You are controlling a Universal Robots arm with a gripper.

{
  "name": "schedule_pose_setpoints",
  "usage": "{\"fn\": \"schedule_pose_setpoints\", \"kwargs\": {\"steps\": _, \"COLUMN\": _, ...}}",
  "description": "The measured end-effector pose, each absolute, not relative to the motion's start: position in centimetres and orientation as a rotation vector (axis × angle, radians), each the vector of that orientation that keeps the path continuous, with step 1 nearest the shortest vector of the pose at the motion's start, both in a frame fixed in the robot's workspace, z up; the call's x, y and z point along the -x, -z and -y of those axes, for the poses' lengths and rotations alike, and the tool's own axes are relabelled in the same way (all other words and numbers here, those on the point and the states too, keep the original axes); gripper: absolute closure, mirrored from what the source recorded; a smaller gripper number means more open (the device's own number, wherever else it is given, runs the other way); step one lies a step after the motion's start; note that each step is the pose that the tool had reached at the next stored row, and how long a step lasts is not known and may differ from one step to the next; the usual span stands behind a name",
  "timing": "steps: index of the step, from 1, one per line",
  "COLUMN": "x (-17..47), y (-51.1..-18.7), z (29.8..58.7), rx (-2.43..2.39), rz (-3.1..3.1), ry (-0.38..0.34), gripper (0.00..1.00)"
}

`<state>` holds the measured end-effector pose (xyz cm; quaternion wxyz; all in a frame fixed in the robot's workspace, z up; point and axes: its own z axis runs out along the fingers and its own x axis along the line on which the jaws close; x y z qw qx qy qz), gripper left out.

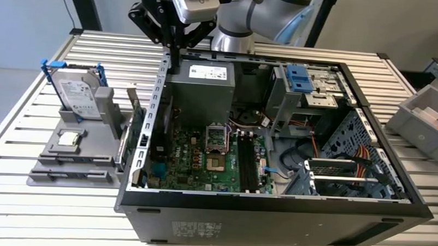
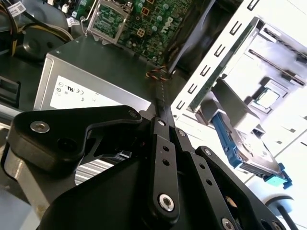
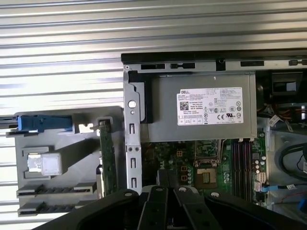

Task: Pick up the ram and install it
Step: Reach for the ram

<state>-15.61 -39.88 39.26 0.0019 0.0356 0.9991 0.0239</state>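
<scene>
Open computer case (image 1: 274, 204) on slatted table (image 1: 48, 218), grey fixture (image 1: 71, 164) with hard drive (image 1: 79, 96) beside it

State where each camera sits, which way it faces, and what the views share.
Exterior view: off the arm, looks down into the open computer case; the arm and gripper show.
First wrist view: on the arm, looks down on the power supply; the gripper shows.
Second wrist view: on the arm, looks along the gripper.
All three share the power supply.
</scene>
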Motion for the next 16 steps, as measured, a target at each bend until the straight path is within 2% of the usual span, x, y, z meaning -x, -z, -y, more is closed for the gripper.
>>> {"fn": "schedule_pose_setpoints", "kwargs": {"steps": 16, "x": 16.26, "y": -39.26, "z": 39.88, "rx": -0.112, "rz": -3.141, "ry": -0.075, "gripper": 1.0}}
